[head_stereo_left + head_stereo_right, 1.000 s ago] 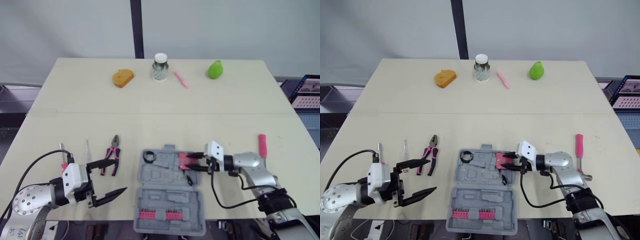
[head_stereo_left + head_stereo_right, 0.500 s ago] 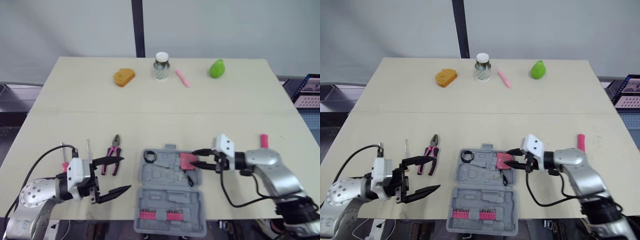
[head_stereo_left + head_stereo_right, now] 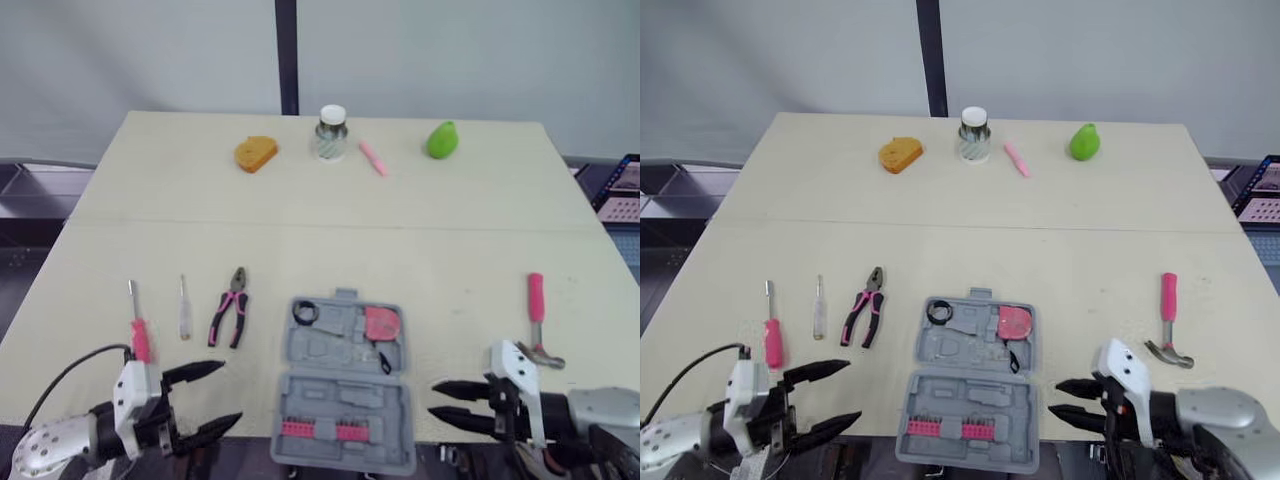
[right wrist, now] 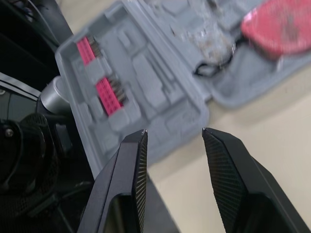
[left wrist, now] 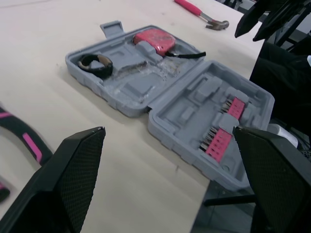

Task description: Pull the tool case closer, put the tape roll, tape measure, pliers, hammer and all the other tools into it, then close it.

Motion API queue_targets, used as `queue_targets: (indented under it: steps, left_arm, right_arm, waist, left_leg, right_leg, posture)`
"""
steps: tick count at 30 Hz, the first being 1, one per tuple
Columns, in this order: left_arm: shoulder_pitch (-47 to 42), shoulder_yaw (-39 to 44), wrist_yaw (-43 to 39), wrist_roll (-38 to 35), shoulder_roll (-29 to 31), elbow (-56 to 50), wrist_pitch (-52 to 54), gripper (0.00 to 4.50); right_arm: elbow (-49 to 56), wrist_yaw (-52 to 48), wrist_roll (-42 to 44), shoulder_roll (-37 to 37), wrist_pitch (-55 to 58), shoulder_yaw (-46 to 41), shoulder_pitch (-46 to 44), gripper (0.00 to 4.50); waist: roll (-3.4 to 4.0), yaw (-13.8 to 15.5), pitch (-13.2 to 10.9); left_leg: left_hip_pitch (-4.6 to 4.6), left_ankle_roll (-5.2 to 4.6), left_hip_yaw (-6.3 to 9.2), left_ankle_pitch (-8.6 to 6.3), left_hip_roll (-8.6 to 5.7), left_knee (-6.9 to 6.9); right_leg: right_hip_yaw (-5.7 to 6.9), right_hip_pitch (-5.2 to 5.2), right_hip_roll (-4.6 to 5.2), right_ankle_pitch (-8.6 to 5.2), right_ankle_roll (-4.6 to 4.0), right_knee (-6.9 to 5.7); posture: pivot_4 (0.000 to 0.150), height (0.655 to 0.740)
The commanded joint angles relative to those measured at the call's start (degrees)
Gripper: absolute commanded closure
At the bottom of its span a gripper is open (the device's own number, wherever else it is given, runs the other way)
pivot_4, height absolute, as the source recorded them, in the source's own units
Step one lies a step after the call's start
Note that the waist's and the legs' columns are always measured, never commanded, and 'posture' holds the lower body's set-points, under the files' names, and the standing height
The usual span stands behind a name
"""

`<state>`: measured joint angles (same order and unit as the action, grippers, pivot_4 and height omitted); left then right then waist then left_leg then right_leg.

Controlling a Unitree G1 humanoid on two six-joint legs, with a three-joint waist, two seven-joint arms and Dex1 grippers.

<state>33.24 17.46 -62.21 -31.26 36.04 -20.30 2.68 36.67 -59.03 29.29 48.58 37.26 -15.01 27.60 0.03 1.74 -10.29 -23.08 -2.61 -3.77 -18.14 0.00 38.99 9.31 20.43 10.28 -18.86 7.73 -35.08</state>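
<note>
The grey tool case (image 3: 345, 400) lies open at the near edge of the table. A black tape roll (image 3: 305, 312) and a pink tape measure (image 3: 382, 323) rest in its far half. Pink-handled pliers (image 3: 229, 307) lie left of the case. Further left are a clear screwdriver (image 3: 184, 308) and a pink-handled screwdriver (image 3: 137, 325). The pink-handled hammer (image 3: 537, 305) lies to the right. My left gripper (image 3: 230, 393) is open and empty near the case's left side. My right gripper (image 3: 432, 398) is open and empty just right of the case, pointing at it.
Along the far edge of the table (image 3: 300, 230) stand an orange block (image 3: 256, 153), a lidded jar (image 3: 331, 133), a pink marker (image 3: 373, 158) and a green pear (image 3: 441, 139). The case's near half overhangs the front edge.
My right gripper has drawn back from the tape measure in the case to the near edge. My left gripper has also drawn back toward the near edge. The camera has shifted.
</note>
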Motion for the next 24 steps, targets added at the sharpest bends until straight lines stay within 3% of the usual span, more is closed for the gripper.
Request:
queue_targets:
  steps: [1, 12, 17, 20, 22, 24]
  left_arm:
    - [3.24, 1.86, -1.02, -0.23, -1.35, -1.10, -3.23, 0.00]
    - [2.67, 0.35, -0.10, 0.27, -2.33, -1.20, -5.32, 0.00]
    - [2.98, -0.12, 3.47, -0.82, -2.95, -4.03, -1.45, 0.00]
    - [2.77, 0.35, 5.81, -1.94, -2.96, -5.52, 1.74, 0.00]
    - [2.90, 1.08, 7.57, -2.81, -3.06, -7.59, 3.55, 0.00]
    - [3.03, 1.71, 9.52, -3.16, -3.39, -9.36, 4.79, 0.00]
  right_arm:
    - [2.20, 1.01, 0.46, -0.88, -1.43, -2.11, 2.98, 2.59]
    - [0.34, 0.81, -0.09, -0.08, -3.18, -1.08, 4.15, 2.59]
    - [0.24, 0.40, 0.65, 0.52, -2.59, -1.74, 3.84, 2.59]
    - [0.14, -0.23, 2.34, 0.94, -2.10, -3.00, 2.52, 1.33]
    - [0.79, -1.13, 2.80, 1.06, -4.19, -4.47, 1.28, 0.24]
    - [1.65, -1.46, 2.88, 0.80, -6.29, -5.82, 0.43, 0.07]
  waist:
    - [0.00, -0.04, 0.00]
    - [0.00, 0.02, 0.00]
    - [-0.01, 0.00, 0.00]
    - [-0.01, -0.01, 0.00]
    - [-0.01, -0.02, 0.00]
    - [-0.01, -0.02, 0.00]
  left_leg:
    - [0.00, 0.00, 0.00, 0.00, 0.01, 0.00]
    - [0.00, -0.06, 0.00, -0.08, 0.01, 0.01]
    - [0.00, -0.06, 0.00, -0.08, 0.01, 0.01]
    - [0.00, -0.06, 0.00, -0.07, 0.02, 0.02]
    - [0.00, -0.06, 0.00, -0.07, 0.02, 0.02]
    - [0.00, -0.06, 0.00, -0.07, 0.01, 0.02]
  right_leg:
    - [0.00, 0.00, 0.00, 0.00, 0.00, 0.01]
    - [-0.03, -0.01, 0.02, 0.00, 0.00, 0.05]
    - [-0.03, -0.02, 0.01, 0.00, 0.00, 0.05]
    - [-0.03, -0.03, 0.00, 0.00, 0.00, 0.04]
    - [-0.02, -0.03, -0.01, 0.00, 0.00, 0.04]
    - [-0.02, -0.03, 0.00, 0.00, 0.00, 0.04]
  posture:
    - [0.150, 0.6950]
    - [0.150, 0.6950]
    - [0.150, 0.6950]
    - [0.150, 0.6950]
    - [0.150, 0.6950]
    - [0.150, 0.6950]
